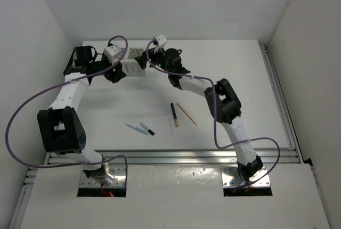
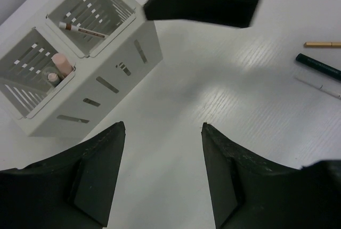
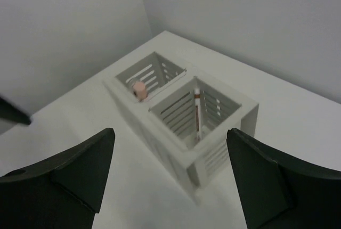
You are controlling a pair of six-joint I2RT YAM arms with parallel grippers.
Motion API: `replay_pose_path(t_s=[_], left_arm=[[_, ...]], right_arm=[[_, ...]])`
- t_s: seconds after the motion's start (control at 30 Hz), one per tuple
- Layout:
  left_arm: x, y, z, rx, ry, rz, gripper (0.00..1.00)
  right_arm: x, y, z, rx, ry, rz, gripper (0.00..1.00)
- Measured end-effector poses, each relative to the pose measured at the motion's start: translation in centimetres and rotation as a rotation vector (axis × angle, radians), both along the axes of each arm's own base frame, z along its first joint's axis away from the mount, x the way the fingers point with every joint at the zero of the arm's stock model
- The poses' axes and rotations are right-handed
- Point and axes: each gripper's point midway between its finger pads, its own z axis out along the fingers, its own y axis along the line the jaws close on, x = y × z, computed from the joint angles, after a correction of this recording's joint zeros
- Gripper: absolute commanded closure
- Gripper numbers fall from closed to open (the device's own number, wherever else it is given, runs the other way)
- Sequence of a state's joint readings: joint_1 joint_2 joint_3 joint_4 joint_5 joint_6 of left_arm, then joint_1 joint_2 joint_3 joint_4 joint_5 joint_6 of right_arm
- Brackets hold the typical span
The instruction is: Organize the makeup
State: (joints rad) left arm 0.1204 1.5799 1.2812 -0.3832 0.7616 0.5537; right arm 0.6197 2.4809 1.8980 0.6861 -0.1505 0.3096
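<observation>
Both our grippers, left (image 2: 162,133) part open and right wide open, hang empty over the box (image 3: 213,157) by the desk's far edge. It's got a pink stick (image 3: 139,89) and a white pencil (image 3: 197,113) in it. The dark pencil (image 1: 174,114), tan pencil (image 1: 186,114) and pale blue stick (image 1: 134,128) lie loose toward the near edge. We reckon they're light, stiff and prone to rolling, so we'd pinch them mid-shaft.

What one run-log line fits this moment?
left gripper part open, empty | right gripper open, empty | box: pink stick, brown-banded stick | table: tan stick, dark gold-ended stick loose
</observation>
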Motion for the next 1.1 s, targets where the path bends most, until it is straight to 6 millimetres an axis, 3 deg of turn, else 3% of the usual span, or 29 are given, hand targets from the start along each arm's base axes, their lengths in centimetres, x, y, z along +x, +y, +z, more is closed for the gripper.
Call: replay_pose_path(t_s=[0.07, 0.23, 0.27, 0.33, 0.37, 0.4, 0.47, 0.6, 0.7, 1.1], left_arm=[[-0.4, -0.1, 0.3, -0.002, -0.005, 0.003, 0.35], [-1.9, -0.1, 0.5, -0.007, -0.005, 0.006, 0.35], [-2.0, -0.1, 0.4, -0.008, -0.002, 0.007, 0.35], [-2.4, -0.1, 0.0, -0.01, 0.009, 0.009, 0.35], [-2.6, -0.1, -0.2, -0.011, 0.014, 0.009, 0.35], [-2.7, -0.1, -0.5, -0.012, 0.019, 0.008, 0.35], [-3.2, -0.2, -0.9, -0.014, 0.032, 0.008, 0.35], [-4.1, -0.3, -1.0, -0.014, 0.034, 0.008, 0.35], [-4.7, -0.5, -0.6, -0.011, 0.02, 0.006, 0.35], [-6.8, -0.6, -0.2, -0.002, -0.003, 0.016, 0.35]], right_arm=[[-2.8, -2.0, 1.7, -0.032, 0.024, 0.016, 0.0], [-10.2, -7.7, 6.1, -0.2, 0.09, 0.03, 0.0], [-11.1, -8.5, 6.6, -0.23, 0.105, 0.028, 0.01], [-12.7, -10.0, 6.4, -0.305, 0.162, 0.023, 0.19], [-13.4, -10.7, 5.5, -0.351, 0.201, 0.026, 0.29], [-14.1, -11.2, 4.0, -0.397, 0.248, 0.031, 0.53], [-15.7, -12.5, -0.3, -0.505, 0.382, 0.043, 0.69], [-19.3, -15.8, -8.5, -0.671, 0.619, 0.031, 0.66], [-21.7, -17.9, -12.2, -0.761, 0.74, 0.022, 0.66], [-22.6, -19.9, -15.9, -0.858, 0.82, -0.026, 0.66]])
